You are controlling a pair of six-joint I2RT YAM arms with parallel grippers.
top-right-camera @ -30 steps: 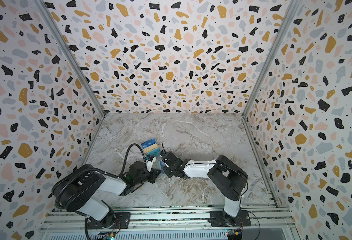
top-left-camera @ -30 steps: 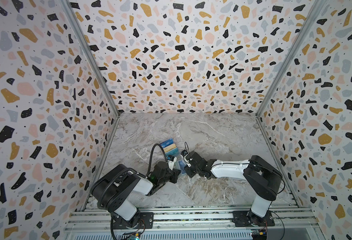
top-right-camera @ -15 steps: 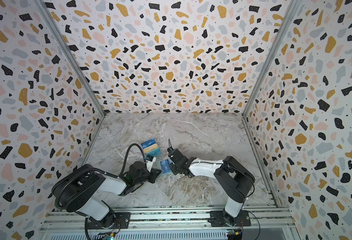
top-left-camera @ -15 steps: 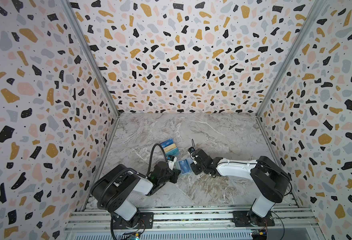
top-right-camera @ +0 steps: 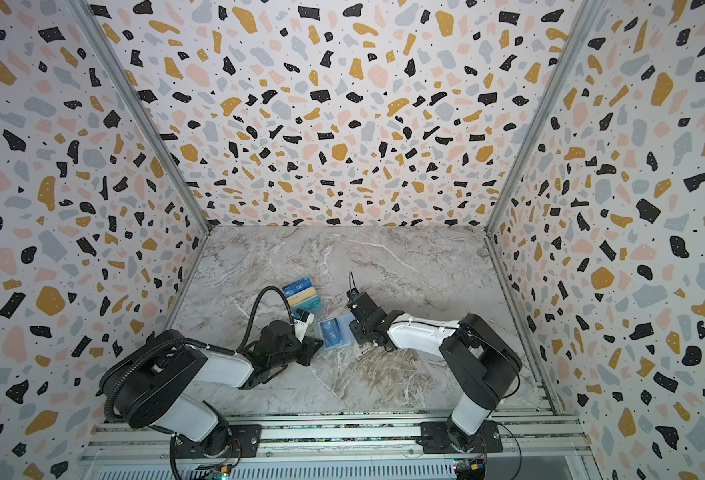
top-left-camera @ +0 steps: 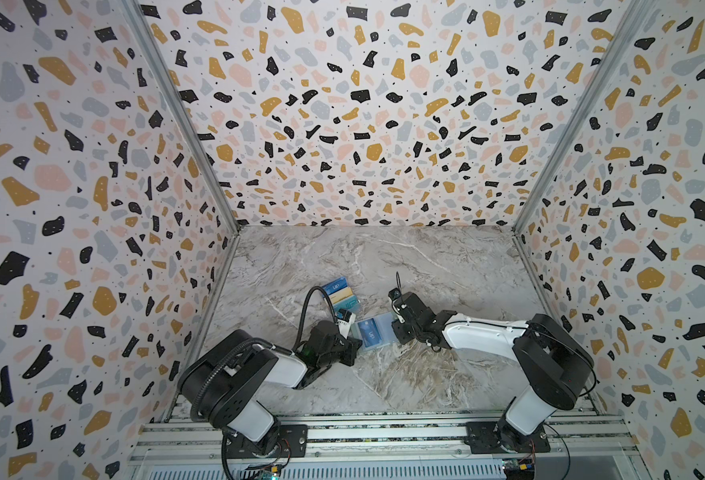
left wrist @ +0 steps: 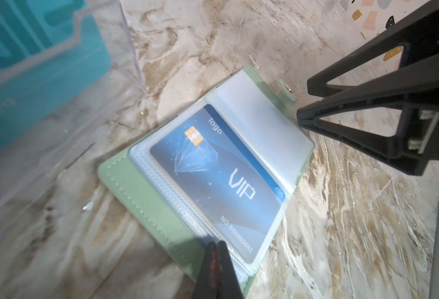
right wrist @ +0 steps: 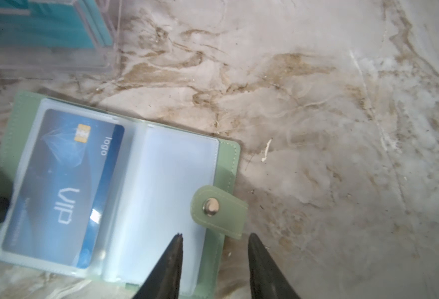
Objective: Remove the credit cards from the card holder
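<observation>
Lying open flat on the marble table [top-left-camera: 425, 270], the card holder [top-left-camera: 373, 334] shows two clear pages.

- One dark blue card [left wrist: 213, 176], printed "VIP", sits fully inside the sleeve on the holder's page away from the snap tab [right wrist: 219, 207]. No edge of it pokes out.
- The facing page, on the tab side of the holder, looks empty. More sleeves are stacked beneath the loaded page; I cannot tell whether they hold anything.
- Left gripper [left wrist: 216, 248]: tips together, resting on the holder's outer edge by the loaded page, where green cover meets sleeve edges. Likely pinning the holder down; nothing is held between the tips.
- Right gripper [right wrist: 214, 236]: jaws apart and empty, hovering over the holder's tab-side edge, one tip above the empty sleeve and the other just past the cover. It does not touch the blue card.
- Just behind the holder, on the left gripper's side, stands a clear tiered stand [top-left-camera: 342, 297] with three cards in it: a blue one, a tan-gold one and a teal one [left wrist: 32, 77]. Whether these came from the holder cannot be read here.

Progress, as judged: the holder is unsnapped and spread, so access is done. At least the blue card is left to pull. The next step probably needs the right gripper to move across the holder to that sleeve's open end, which I cannot locate.
</observation>
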